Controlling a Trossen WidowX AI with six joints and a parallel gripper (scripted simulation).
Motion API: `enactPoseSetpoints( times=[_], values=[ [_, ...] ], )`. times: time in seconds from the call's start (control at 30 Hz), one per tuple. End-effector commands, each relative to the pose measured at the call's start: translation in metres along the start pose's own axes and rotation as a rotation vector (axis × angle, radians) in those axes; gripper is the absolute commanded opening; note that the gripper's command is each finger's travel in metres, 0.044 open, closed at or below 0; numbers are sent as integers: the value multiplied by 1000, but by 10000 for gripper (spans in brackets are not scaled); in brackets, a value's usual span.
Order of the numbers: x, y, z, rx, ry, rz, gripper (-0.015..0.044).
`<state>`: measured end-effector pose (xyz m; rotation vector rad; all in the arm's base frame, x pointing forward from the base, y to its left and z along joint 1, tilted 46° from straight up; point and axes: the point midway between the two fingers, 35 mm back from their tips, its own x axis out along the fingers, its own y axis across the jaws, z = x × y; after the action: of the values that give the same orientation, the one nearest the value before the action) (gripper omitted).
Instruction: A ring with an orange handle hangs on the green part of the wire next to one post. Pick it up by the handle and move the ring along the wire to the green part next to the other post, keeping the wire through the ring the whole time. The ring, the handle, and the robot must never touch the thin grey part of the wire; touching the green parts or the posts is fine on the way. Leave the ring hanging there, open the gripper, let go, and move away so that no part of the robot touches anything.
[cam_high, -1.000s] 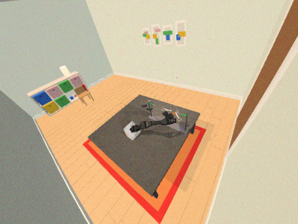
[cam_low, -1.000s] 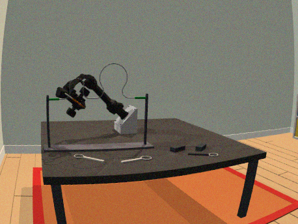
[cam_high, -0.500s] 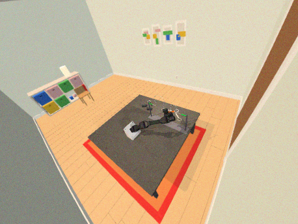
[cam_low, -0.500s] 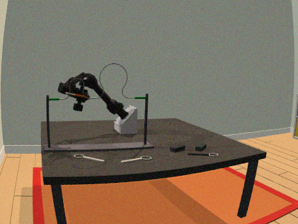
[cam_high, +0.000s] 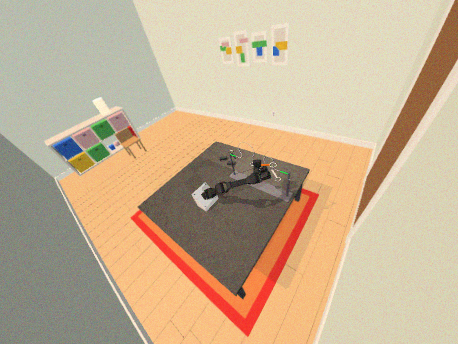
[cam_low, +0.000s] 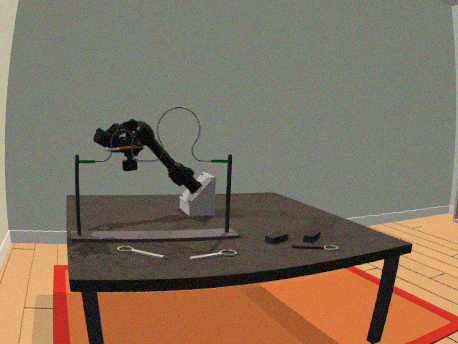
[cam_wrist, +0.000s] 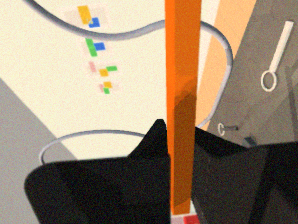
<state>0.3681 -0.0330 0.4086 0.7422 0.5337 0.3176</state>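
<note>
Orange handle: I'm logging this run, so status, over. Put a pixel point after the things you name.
Gripper (cam_high: 263, 165) (cam_low: 125, 148) shut on orange handle (cam_high: 266, 165) (cam_low: 131, 147) (cam_wrist: 183, 65). Handle amid the wire's span, off both posts (cam_low: 77, 200) (cam_low: 228, 200). Grey wire (cam_low: 199, 131) (cam_wrist: 110, 36) close by, contact unclear.
</note>
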Motion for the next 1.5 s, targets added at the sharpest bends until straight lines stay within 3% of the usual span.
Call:
enactPoseSetpoints(
  times=[0.0,0.5,1.47],
  values=[
    [-1,12,1,40,1,31,-150],
    [-2,21,3,-2,1,5,-150],
    [-7,-12,13,-518,-5,-293,-150]
  ],
)
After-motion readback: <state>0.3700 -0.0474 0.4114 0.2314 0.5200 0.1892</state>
